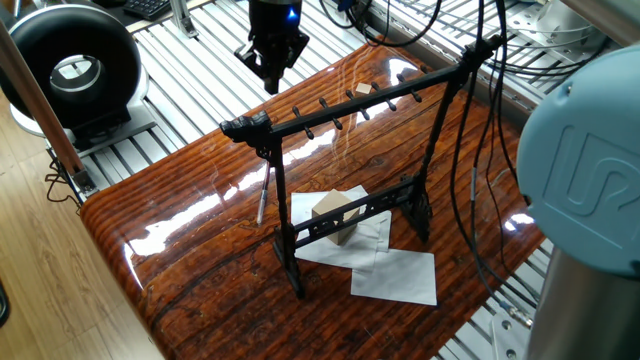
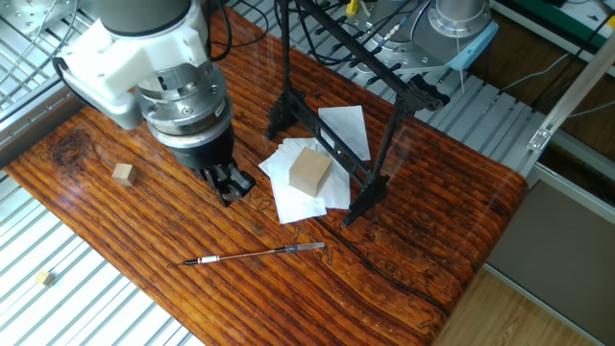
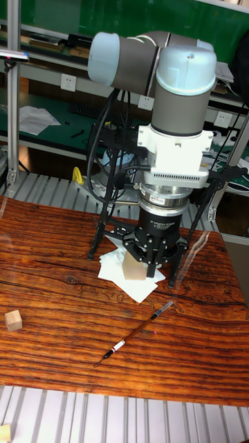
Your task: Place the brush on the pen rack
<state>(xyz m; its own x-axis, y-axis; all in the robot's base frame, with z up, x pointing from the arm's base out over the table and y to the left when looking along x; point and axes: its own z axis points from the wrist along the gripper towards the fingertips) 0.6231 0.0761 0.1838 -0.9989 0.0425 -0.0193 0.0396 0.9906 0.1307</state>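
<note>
The brush (image 2: 255,255) lies flat on the surface (image 2: 115,221), near its front edge, well apart from the pen rack (image 2: 346,106). The gripper (image 2: 229,185) is held above, jaws nearly shut, empty. Such a thin shaft could be missed or rolled away.

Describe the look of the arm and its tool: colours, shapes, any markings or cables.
The arm is built of fat rounded joints in light grey with pale blue end caps, one cap embossed with a logo in one fixed view. Below sits a white block, then a ribbed silver ring, then a black cylindrical body. The tool is black with two short fingers. Dark cables hang behind the arm.
</note>
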